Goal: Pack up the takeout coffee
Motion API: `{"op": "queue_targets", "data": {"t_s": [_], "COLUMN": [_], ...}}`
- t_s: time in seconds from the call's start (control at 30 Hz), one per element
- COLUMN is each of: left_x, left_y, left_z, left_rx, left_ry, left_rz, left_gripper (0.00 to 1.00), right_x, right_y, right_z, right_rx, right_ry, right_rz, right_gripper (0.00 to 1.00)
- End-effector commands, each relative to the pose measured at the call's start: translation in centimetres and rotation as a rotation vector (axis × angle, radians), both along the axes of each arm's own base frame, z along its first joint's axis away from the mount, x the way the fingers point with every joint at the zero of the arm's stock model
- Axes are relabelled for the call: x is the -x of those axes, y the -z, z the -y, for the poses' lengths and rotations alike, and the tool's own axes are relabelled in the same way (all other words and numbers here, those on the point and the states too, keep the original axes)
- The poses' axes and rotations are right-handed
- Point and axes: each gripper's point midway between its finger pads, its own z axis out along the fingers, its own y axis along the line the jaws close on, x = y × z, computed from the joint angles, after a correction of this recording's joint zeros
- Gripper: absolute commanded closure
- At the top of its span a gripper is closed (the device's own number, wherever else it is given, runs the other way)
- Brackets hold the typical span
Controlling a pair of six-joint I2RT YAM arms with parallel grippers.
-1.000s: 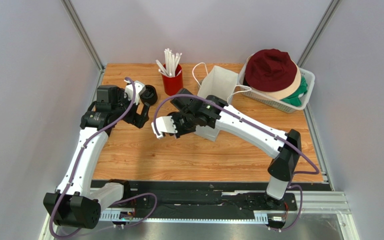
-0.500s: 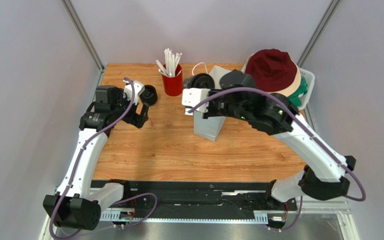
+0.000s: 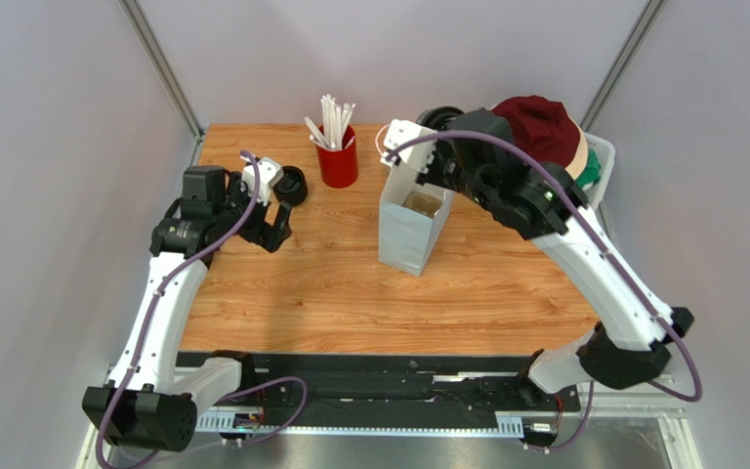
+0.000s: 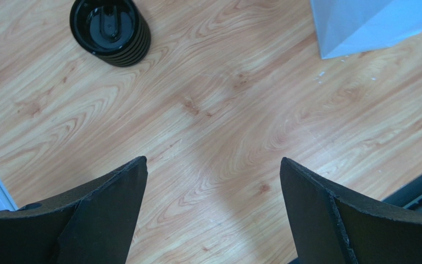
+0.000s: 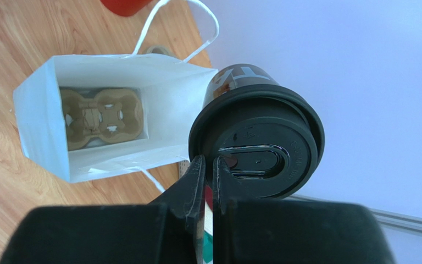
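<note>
Now the right gripper [image 5: 208, 165] has its fingers almost together, pinching the lid rim of the small brown paper cup with black round plastic lid [image 5: 257, 146], held in the air by the mouth of the open white paper bag [image 5: 37, 121]. The left gripper [image 4: 213, 162] hangs wide apart, holding nothing, over the wooden table [image 4: 224, 110].

The white paper bag [image 5: 40, 132] stood open-mouthed just below the right gripper [image 5: 209, 165], and a brown cardboard cup carrier [image 5: 99, 116] lay flat in its bottom. To that gripper's left stood the red cup of white straws [image 3: 338, 161]. On its other side a white basket [image 3: 604, 154] carried a maroon hat [image 3: 545, 122], stacked on other headwear. Ahead of the left gripper [image 4: 213, 162] and off to one side, a squat black ribbed round piece [image 4: 110, 31] rested on the wooden table [image 4: 224, 110], with the bag's lower corner also ahead on the opposite side.
</note>
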Motion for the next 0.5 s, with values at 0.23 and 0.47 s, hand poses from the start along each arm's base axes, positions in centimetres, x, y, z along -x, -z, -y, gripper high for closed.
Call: {"op": "queue_targets", "data": {"t_s": [0.23, 0.47], "left_x": [-2.7, -8.6], "left_y": [-10.7, -14.6], "left_z": [2.8, 6.3], "left_rx": [0.058, 0.225], "left_ry": [0.19, 0.187], "left_rz": [0.164, 0.264], "left_gripper": [0.01, 0.01], "right_x": [-3.9, -3.9], "right_y": [4.9, 8.1], "right_z": [-1.5, -2.4], "right_rx": [0.053, 0.058], "right_ry": [0.035, 0.027], "right_rz": [-0.257, -0.368], "right_gripper": [1.0, 1.0]}}
